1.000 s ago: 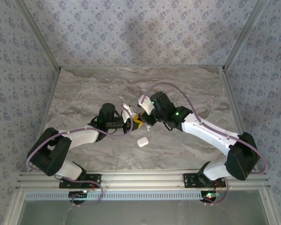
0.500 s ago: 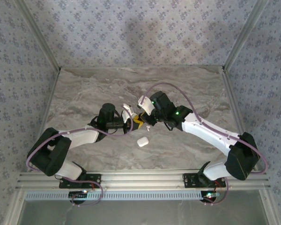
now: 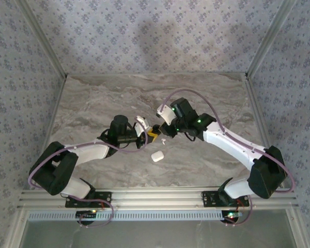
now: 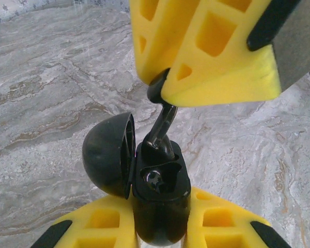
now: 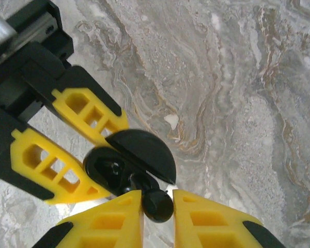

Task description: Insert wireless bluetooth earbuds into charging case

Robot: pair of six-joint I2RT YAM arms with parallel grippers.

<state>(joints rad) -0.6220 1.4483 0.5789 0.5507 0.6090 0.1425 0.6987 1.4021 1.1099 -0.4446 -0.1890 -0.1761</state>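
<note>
The open charging case (image 4: 160,181) is clamped by the left tool (image 4: 160,219); the earbud (image 4: 164,121), pinched in the right tool (image 5: 156,206), is pointed into it.

You can read no text, label, brand, number or sign anywhere in these views. The black case (image 4: 160,206), the black earbud (image 5: 156,205), the yellow fingers (image 4: 212,46) and the marble table (image 4: 51,77) carry no lettering you can make out.
</note>
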